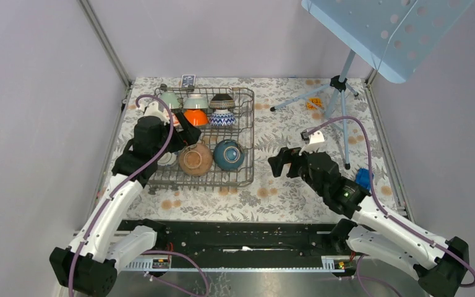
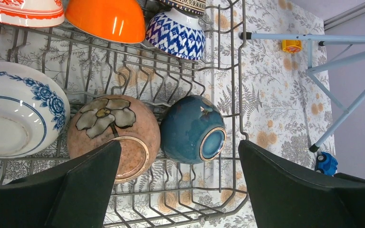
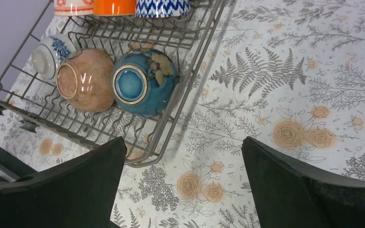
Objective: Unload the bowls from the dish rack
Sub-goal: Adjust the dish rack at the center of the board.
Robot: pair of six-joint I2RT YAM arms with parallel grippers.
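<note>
place: a robot test cell in a lab, dressed up as a kitchen counter
enclosure: plain lilac walls (image 1: 37, 93) on three sides, met at the corners by bare metal posts (image 1: 105, 43)
machinery: left arm (image 1: 108, 210) and right arm (image 1: 383, 223), white and black, bolted to a black rail (image 1: 241, 238) at the near edge
rig gear: tripod (image 1: 340, 86) holding up a pale blue perforated panel (image 1: 383, 31)
kitchen props: floral tablecloth (image 1: 297, 124); wire dish rack (image 1: 248, 124) holding bowls (image 1: 229, 154)
</note>
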